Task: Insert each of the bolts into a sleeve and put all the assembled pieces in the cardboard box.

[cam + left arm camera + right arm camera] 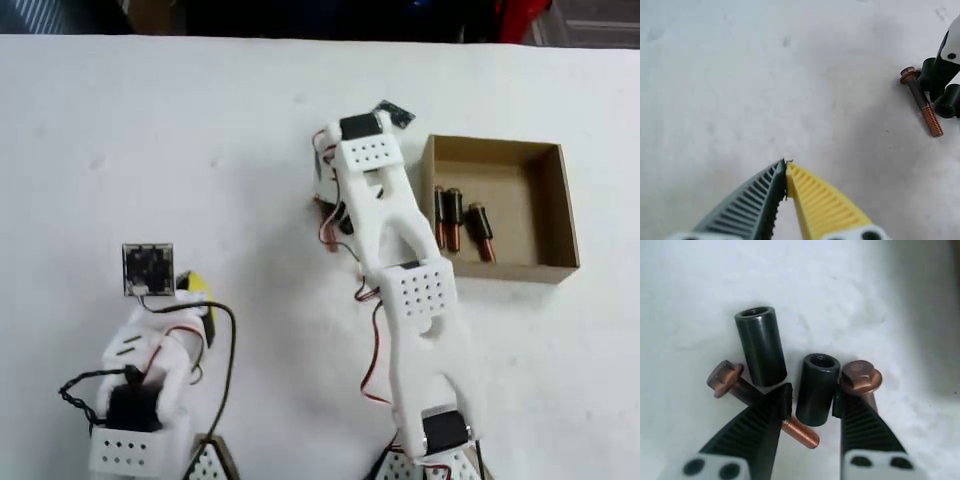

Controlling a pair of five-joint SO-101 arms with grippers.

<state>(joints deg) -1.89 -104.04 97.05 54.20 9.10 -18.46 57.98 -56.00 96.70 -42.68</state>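
The right gripper (811,394) was partly open over the middle of the table (200,120), its dark jaws either side of an upright black sleeve (817,390) without clamping it. A second sleeve (760,346) stood just beside the first. One copper bolt (726,378) lay on its side under one jaw, and another bolt (860,376) sat just beside the straddled sleeve, against the other jaw. The cardboard box (560,205) sat towards the table's right edge with three assembled pieces (453,218) lying side by side inside. The left gripper (785,167) was closed and empty about midway between the table's front and back edges, on the left
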